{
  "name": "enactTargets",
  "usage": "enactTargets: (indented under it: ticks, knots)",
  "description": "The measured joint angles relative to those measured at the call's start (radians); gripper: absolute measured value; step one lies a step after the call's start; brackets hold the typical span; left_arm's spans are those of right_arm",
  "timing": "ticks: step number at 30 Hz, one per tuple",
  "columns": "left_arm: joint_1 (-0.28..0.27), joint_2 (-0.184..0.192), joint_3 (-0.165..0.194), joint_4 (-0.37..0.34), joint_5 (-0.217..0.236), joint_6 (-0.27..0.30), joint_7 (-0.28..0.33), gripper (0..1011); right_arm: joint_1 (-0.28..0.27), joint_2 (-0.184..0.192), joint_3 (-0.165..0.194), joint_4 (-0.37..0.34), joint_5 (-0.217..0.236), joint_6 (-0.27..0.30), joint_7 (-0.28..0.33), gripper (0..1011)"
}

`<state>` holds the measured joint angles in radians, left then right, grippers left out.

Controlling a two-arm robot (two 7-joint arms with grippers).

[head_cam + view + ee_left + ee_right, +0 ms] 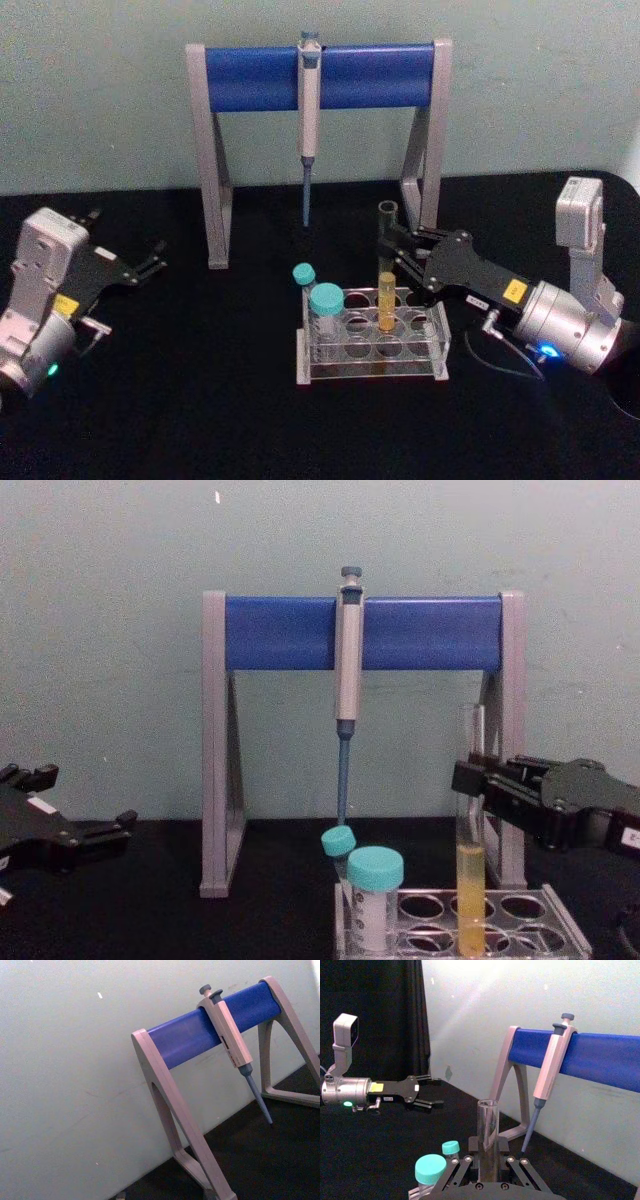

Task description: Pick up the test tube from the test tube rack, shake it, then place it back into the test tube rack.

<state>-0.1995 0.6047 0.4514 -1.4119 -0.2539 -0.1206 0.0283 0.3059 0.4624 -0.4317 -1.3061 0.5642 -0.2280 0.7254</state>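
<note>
The test tube [386, 295], long and clear with yellow liquid in its lower part, stands upright in the clear test tube rack [370, 374] at the table's middle. My right gripper [392, 252] reaches in from the right and is shut on the test tube above the liquid. The chest view shows the test tube [469, 890] with its foot down in the test tube rack [560, 925] and the right gripper [472, 783] at mid height. In the right wrist view the tube's open top [488, 1120] rises between that gripper's pads. My left gripper [128, 232] rests open at the far left.
Two teal-capped tubes [325, 300] stand in the rack's left holes. Behind the rack rises a grey-and-blue pipette stand [250, 75] with a pipette [308, 130] hanging from it, its tip above and behind the smaller teal-capped tube. The black table ends at a pale wall.
</note>
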Motion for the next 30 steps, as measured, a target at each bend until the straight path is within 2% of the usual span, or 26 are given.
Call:
enactTargets:
  ticks: [30]
  knots:
    - [0.000, 0.000, 0.000, 0.000, 0.000, 0.000, 0.000, 1001, 0.002, -0.004, -0.012, 0.009, -0.038, 0.004, -0.014, 214]
